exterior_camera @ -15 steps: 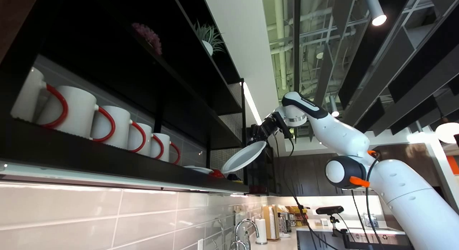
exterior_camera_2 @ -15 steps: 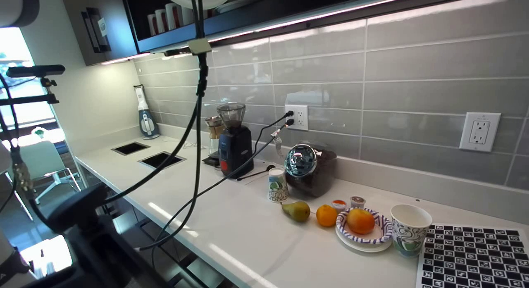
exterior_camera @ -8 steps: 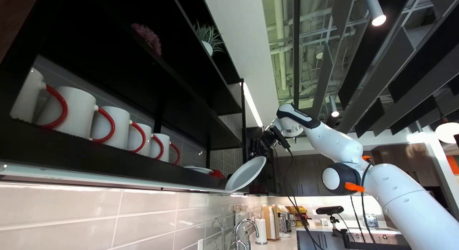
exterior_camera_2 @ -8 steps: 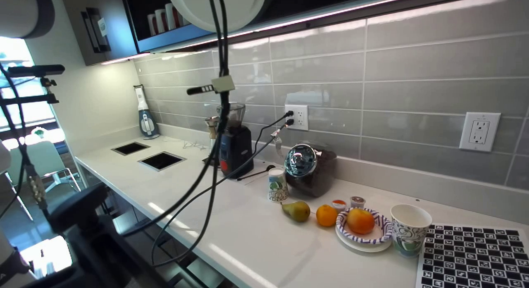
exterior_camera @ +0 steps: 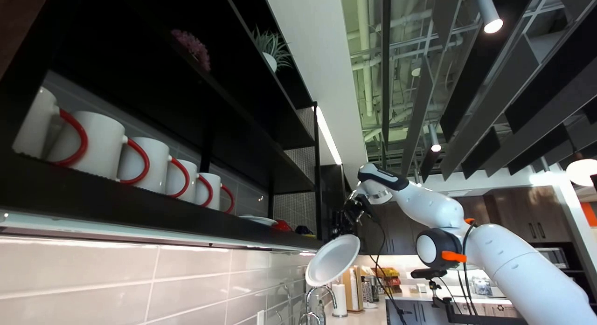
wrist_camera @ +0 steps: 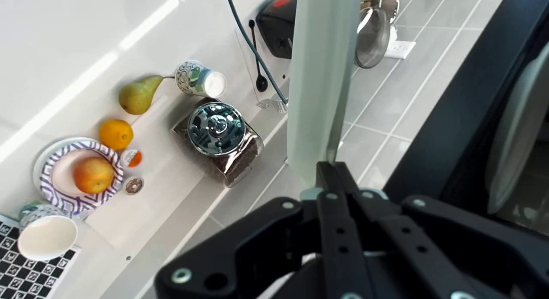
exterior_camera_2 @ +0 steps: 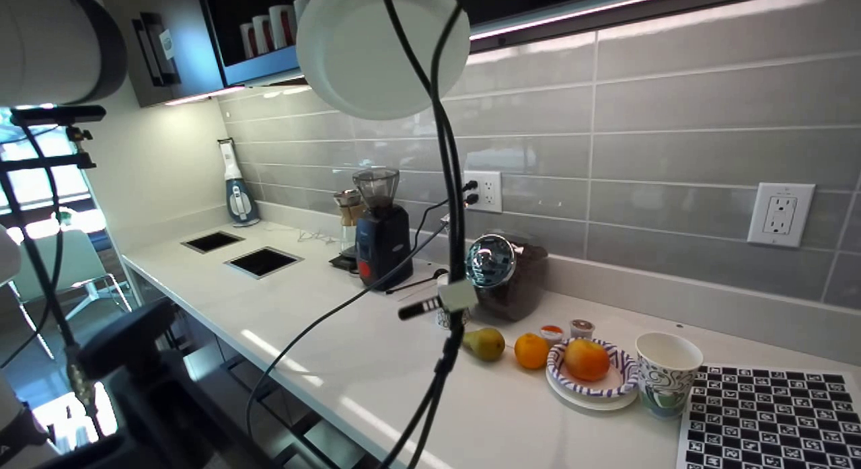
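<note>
Lower than a second ago, the round white plate [exterior_camera: 332,260] hangs right of the long black shelf [exterior_camera: 140,210] in an exterior view, rim pinched in the black end effector [wrist_camera: 333,166], seemingly mid-carry.

The gripper [wrist_camera: 331,167] comes in from the lower edge, its jaws pinched on the rim of a pale plate [wrist_camera: 321,84], seen nearly edge-on. On the white counter [wrist_camera: 64,33], a jar [wrist_camera: 242,164] with a mirrored lid [wrist_camera: 214,142] stands beside a patterned cup [wrist_camera: 192,78]. A pear [wrist_camera: 136,97] points its stem toward the cup; an orange [wrist_camera: 116,134] sits near the pear. A bowl [wrist_camera: 50,183] holds a reddish-yellow fruit [wrist_camera: 93,174], two pods [wrist_camera: 134,186] just beside it. A spoon [wrist_camera: 261,82] lies near a grinder [wrist_camera: 279,31], which the plate partly hides. A dark shelf [wrist_camera: 459,114] crosses at right.
</note>
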`<state>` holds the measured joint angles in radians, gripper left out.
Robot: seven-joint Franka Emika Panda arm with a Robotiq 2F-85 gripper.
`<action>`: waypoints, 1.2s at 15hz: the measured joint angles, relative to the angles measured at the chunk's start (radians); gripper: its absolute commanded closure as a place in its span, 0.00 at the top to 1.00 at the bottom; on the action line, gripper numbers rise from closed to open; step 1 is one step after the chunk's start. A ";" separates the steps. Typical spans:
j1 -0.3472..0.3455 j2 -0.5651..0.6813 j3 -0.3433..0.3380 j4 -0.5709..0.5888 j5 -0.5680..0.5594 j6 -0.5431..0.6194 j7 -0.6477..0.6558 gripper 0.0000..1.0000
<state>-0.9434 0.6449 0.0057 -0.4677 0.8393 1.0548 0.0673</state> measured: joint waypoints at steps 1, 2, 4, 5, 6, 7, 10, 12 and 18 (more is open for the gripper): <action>-0.001 0.027 0.001 0.000 -0.006 0.000 -0.014 0.00; -0.001 0.052 0.002 0.000 -0.016 0.000 -0.026 0.00; 0.001 0.102 0.009 0.001 -0.040 0.000 -0.051 0.01; 0.005 0.123 0.013 0.001 -0.057 -0.005 -0.062 0.01; 0.010 0.141 0.015 0.001 -0.067 -0.008 -0.071 0.01; 0.014 0.154 0.017 0.003 -0.070 -0.008 -0.075 0.01; 0.017 0.160 0.017 0.012 -0.071 -0.010 -0.075 0.01; 0.017 0.160 0.017 0.020 -0.071 -0.011 -0.075 0.01; 0.017 0.163 0.027 0.003 -0.104 -0.008 -0.091 0.00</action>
<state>-0.9264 0.8083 0.0325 -0.4647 0.7348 1.0468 -0.0236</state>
